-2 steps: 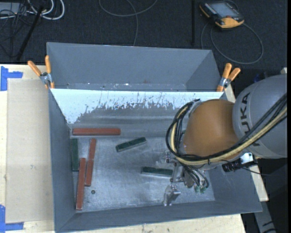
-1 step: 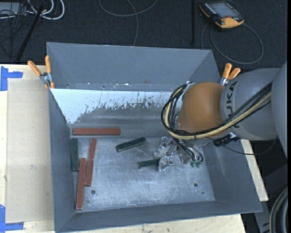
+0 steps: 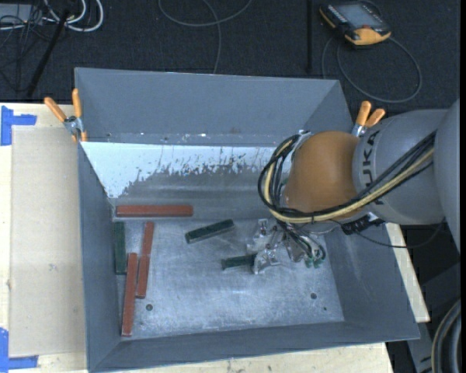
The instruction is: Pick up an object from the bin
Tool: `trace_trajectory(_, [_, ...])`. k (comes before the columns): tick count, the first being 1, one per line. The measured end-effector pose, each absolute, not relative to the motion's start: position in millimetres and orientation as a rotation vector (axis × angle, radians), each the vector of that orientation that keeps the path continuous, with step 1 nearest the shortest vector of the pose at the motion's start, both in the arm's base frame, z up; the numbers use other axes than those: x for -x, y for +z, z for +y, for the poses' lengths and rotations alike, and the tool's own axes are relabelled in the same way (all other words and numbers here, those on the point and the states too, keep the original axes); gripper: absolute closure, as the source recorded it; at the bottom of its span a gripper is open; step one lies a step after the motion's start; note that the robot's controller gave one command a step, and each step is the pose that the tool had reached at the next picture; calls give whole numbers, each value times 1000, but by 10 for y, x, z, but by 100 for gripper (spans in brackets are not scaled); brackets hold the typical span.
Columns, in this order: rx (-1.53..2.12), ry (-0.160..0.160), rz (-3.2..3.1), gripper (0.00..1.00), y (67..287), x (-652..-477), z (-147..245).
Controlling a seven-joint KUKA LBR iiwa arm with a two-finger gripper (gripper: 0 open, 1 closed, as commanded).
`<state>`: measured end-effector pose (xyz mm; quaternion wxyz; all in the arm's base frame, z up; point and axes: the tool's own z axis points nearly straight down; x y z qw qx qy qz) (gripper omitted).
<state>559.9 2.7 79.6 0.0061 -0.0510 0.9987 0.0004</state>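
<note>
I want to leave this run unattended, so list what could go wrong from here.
1. The jaws sit at the right end of the short dark green bar, not over its middle. If they lift it from there, it may tilt and slip out. I cannot tell whether it is gripped yet.
2. A second dark green bar lies close by, up and to the left. A sideways move could knock it.

A: Carrier?
B: Grey metal bin [image 3: 217,305], floor scuffed.
A: On the floor, left of frame?
B: Horizontal red-brown bar [image 3: 154,210]. Below it, vertical dark green bar [image 3: 119,247], inner vertical red-brown bar [image 3: 146,259], lower vertical red-brown bar [image 3: 130,294], all side by side.
A: Centre?
B: Tilted dark green bar [image 3: 210,231]. Just lower right, apart from it, short dark green bar [image 3: 237,263].
</note>
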Motion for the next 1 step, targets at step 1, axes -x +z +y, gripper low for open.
trace_trajectory(1, [198,0,3130,100,2445,-5663,131])
